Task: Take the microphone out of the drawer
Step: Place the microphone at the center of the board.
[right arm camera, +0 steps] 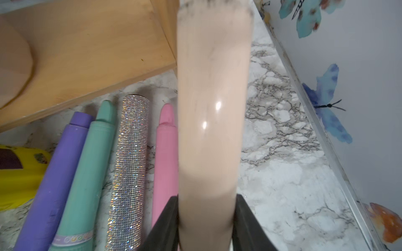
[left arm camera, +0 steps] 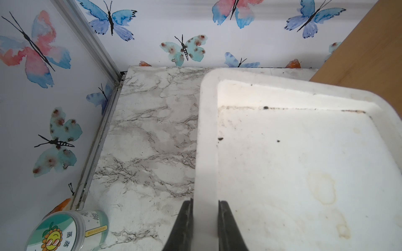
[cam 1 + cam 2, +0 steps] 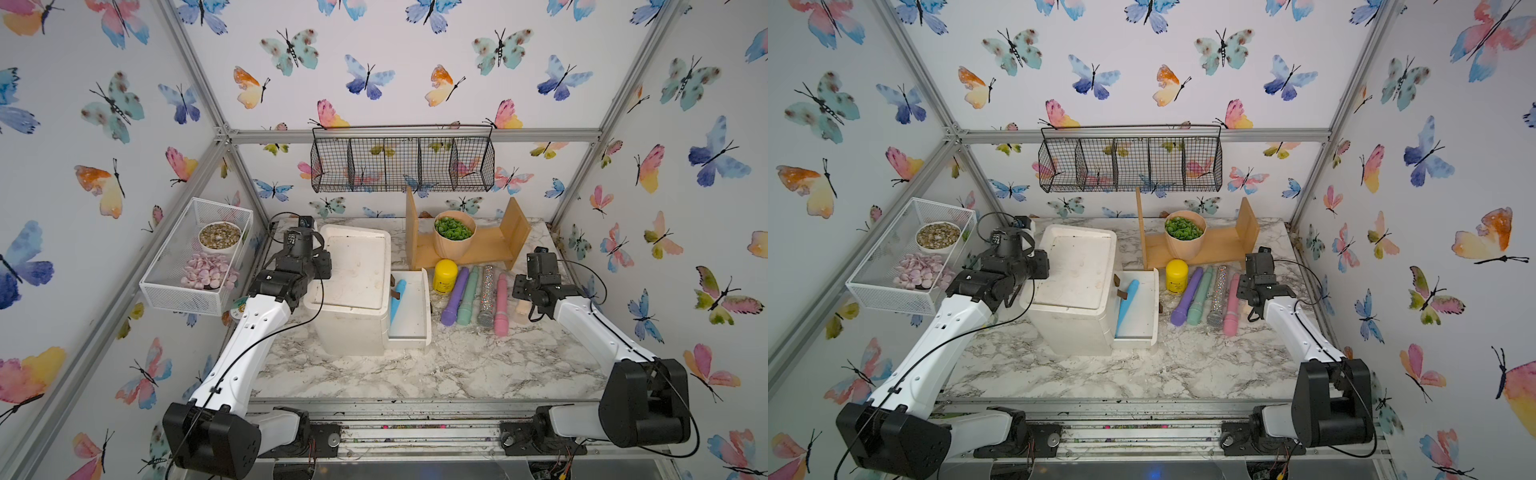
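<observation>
Microphone (image 1: 211, 108) (beige): out of the drawer (image 3: 427, 303), clamped in right fingers (image 1: 165, 223), just beside pink microphone (image 3: 501, 307) | step: we judge placement on table (image 3: 415, 374) | next: lower, release | left fingers (image 2: 185, 226) pinch cabinet rim (image 2: 206, 152) | blue microphone (image 3: 398, 299) lies in drawer | in the way: pink microphone alongside, wooden stand (image 3: 478, 249) behind

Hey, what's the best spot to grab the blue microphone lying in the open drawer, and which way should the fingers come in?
Grip the blue microphone around the middle of its shaft, coming straight down from above and closing across its width. It lies flat, lengthwise in the drawer, whose walls block a side approach. The gap on its cabinet side looks tight.
</observation>
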Robot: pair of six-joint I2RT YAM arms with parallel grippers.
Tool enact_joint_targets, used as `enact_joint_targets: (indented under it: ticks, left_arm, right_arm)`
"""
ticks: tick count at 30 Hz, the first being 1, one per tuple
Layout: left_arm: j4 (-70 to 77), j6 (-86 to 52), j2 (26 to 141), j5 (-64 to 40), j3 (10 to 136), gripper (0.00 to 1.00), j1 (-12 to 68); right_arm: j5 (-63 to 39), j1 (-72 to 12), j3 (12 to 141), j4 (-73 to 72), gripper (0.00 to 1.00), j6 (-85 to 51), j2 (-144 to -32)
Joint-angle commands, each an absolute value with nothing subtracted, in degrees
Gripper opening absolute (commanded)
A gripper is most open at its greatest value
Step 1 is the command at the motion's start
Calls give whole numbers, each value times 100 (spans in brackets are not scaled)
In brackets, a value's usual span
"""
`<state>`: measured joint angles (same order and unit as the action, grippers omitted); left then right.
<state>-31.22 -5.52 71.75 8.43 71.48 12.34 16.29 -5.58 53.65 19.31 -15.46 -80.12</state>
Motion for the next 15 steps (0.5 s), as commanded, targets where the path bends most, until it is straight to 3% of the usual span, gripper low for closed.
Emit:
enact_joint_targets:
  ticks: [1, 15]
  left_arm:
    - [-3331, -738, 7364, 941, 7128, 0, 1230]
    - [-3330, -738, 7355, 927, 7128, 0, 1230]
  right_arm:
    - [1168, -392, 5375, 1882, 9, -1624, -8366]
    - [610, -132, 5719, 1960, 10, -1417, -9510]
